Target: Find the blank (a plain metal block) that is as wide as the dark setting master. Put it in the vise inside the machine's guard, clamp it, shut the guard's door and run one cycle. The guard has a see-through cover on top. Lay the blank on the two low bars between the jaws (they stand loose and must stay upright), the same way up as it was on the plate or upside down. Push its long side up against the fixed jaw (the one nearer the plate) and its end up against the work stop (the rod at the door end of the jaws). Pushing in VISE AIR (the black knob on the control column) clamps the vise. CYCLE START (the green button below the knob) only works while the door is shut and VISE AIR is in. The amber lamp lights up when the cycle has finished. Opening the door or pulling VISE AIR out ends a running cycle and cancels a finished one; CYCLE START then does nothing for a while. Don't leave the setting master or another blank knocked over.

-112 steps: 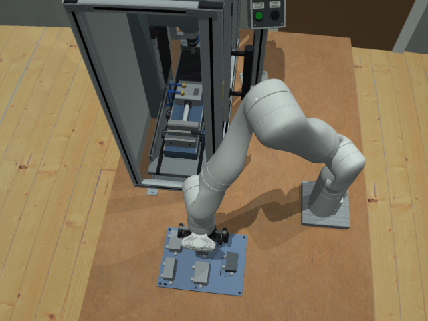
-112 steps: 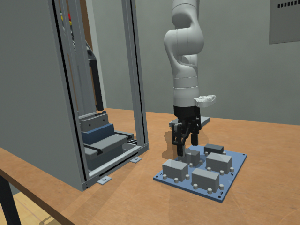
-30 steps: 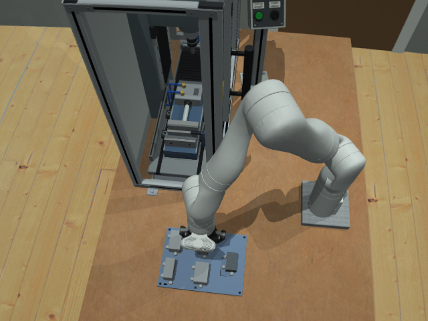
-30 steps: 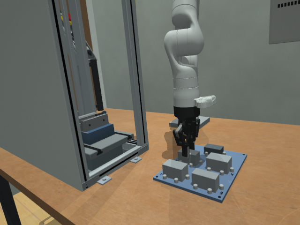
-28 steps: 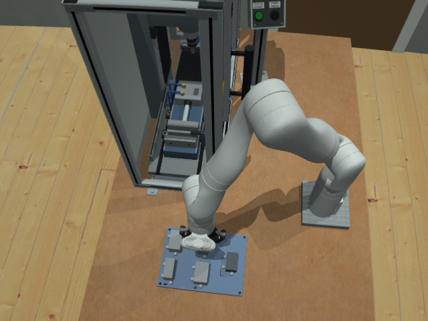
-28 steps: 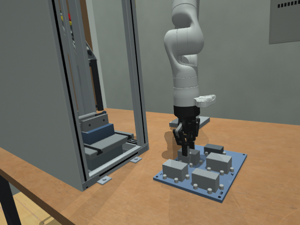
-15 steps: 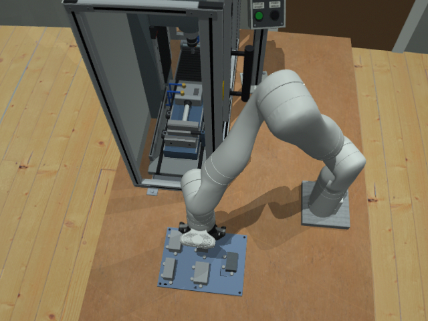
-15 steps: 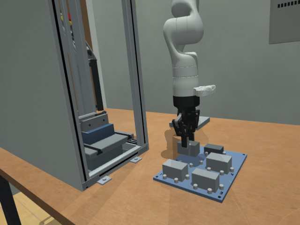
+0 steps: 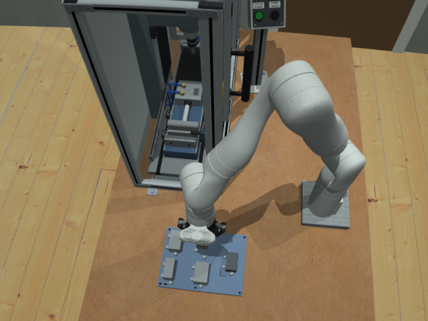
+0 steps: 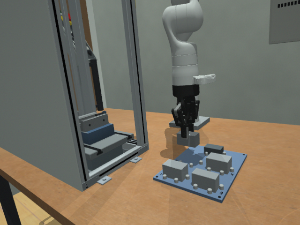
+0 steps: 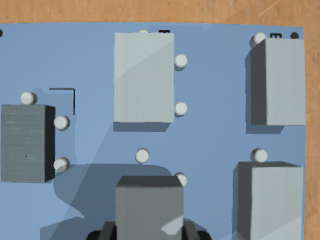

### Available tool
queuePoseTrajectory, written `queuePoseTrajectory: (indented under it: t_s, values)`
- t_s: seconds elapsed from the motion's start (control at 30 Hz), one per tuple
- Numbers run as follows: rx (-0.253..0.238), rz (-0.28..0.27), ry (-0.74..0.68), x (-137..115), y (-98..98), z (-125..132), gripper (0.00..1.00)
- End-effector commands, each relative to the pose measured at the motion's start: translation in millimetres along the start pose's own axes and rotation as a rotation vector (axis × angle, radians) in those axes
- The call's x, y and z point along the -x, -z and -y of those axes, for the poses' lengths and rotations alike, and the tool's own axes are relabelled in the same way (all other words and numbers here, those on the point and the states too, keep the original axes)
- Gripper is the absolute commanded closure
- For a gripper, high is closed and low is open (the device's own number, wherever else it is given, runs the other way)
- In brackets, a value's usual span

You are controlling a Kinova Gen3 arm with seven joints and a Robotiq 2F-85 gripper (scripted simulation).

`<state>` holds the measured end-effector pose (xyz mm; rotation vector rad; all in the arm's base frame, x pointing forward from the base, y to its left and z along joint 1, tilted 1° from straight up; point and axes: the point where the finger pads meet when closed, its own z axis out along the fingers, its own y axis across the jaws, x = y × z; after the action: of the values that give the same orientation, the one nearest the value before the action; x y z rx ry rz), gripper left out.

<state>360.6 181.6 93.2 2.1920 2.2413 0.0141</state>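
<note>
Above the blue plate point(image 9: 221, 286) point(image 10: 186, 187) point(image 11: 95, 55): one grey blank point(image 9: 202, 246) point(image 10: 188, 138) point(image 11: 149, 210), gripped across its sides by my gripper point(image 9: 202, 231) point(image 10: 187, 133) point(image 11: 150, 235). Carriage advised: level, lifted well over neighbouring blanks point(image 9: 175, 241) point(image 10: 175, 169) point(image 11: 272, 200) and dark setting master point(image 9: 231, 261) point(image 10: 213, 148) point(image 11: 25, 142), before any turn towards the vise point(image 9: 181, 140) point(image 10: 94, 123).

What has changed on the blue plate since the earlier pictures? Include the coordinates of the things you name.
The black two-finger gripper point(image 9: 201, 238) point(image 10: 188, 135) point(image 11: 150, 235), open around a grey metal block point(image 10: 188, 139) point(image 11: 150, 212) at first, has closed on it and lifted it off the blue rectangular plate point(image 9: 214, 286) point(image 10: 186, 156) point(image 11: 210, 150). The three other light grey blocks and the dark grey block point(image 9: 231, 261) point(image 10: 213, 148) point(image 11: 25, 143) stayed where they were.
</note>
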Motion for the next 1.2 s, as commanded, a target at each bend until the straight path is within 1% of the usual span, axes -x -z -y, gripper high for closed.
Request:
queuePoseTrajectory:
  t_s: [0.0,0.1,0.27,0.67,0.83,1.17]
  values:
    - [0.002,-0.001,0.000,0,0.7,0,0.90]
    - [0.002,-0.001,0.000,0,0.7,0,0.90]
    - [0.002,-0.001,0.000,0,30.7,0,0.90]
    - [0.002,-0.001,0.000,0,30.7,0,0.90]
    - [0.002,-0.001,0.000,0,60.7,0,0.90]
    - [0.002,-0.001,0.000,0,60.7,0,0.90]
